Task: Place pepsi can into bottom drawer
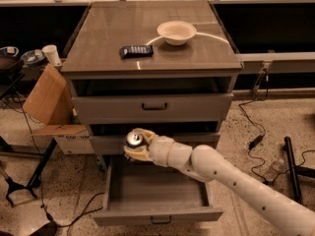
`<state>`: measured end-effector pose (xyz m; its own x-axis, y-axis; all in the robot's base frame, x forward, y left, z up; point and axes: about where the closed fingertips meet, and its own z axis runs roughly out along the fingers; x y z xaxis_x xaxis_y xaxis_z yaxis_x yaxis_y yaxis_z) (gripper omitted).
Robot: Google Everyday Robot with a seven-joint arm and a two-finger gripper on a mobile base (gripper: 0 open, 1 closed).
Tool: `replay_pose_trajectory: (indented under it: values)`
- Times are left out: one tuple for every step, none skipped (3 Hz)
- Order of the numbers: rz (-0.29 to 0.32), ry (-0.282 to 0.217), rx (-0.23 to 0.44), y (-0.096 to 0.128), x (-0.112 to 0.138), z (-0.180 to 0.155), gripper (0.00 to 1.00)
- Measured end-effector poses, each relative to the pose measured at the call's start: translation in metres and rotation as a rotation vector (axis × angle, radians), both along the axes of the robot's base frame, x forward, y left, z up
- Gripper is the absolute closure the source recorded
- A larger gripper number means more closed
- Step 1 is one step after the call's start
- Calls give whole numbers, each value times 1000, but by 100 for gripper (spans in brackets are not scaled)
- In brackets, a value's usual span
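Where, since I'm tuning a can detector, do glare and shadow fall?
Camera view: a pale arc, likely glare, crosses the countertop by the bowl; the can glints on top, in the gripper over the back left of the bottom drawer; its inside is dim.

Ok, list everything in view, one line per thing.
pepsi can: one, dark blue with a silver top, held over the open drawer's left rear
bottom drawer: one, grey, pulled open
upper drawers: two, grey, above it
cabinet: one, grey, centre
bowl: one, white, on the cabinet's top
snack packet: one, dark blue, flat, left of the bowl
cardboard box: one, brown, left of the cabinet
cup: one, white, behind the box
arm: one, white, reaching in from lower right
pincer: one, cream, gripping the can
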<state>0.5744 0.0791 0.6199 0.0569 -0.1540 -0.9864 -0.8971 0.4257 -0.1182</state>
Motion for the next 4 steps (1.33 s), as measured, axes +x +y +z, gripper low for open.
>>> replay_pose_trajectory:
  values:
    - [-73, -67, 29, -44, 13, 68, 84]
    - [-93, -101, 6, -56, 23, 89, 100]
    - [-56, -88, -27, -46, 21, 78, 100]
    - [-26, -60, -41, -36, 16, 61, 100]
